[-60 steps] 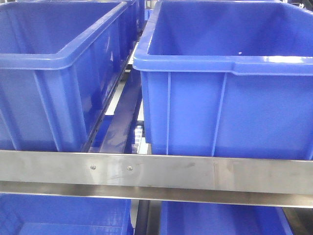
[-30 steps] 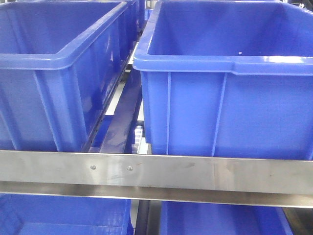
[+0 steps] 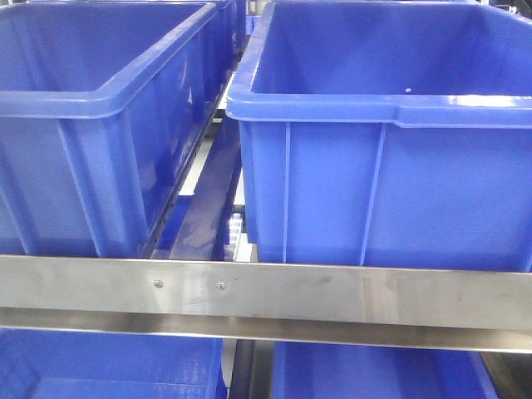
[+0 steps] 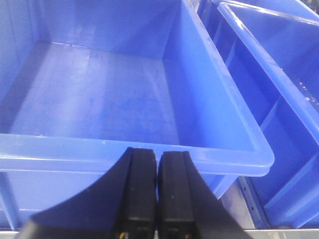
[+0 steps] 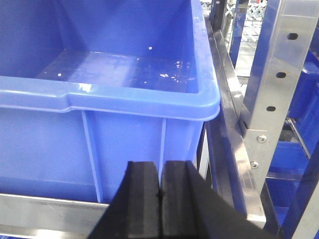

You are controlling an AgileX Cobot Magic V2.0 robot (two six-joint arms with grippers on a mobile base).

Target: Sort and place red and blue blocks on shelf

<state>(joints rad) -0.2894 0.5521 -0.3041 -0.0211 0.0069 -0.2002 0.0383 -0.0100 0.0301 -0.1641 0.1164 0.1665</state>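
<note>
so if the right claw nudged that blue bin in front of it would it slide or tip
Probably slide rather than tip: the right blue bin looks wide and squat, and the part of its inside that shows holds no load, so it is likely light. Its glossy plastic sits on the shelf with white rollers, so it may roll back easily. The right claw is shut.

We face the shelf (image 3: 266, 295) closely from the front; each wrist view looks down into one bin, left bin (image 4: 149, 149) and right bin (image 5: 124, 102).
</note>
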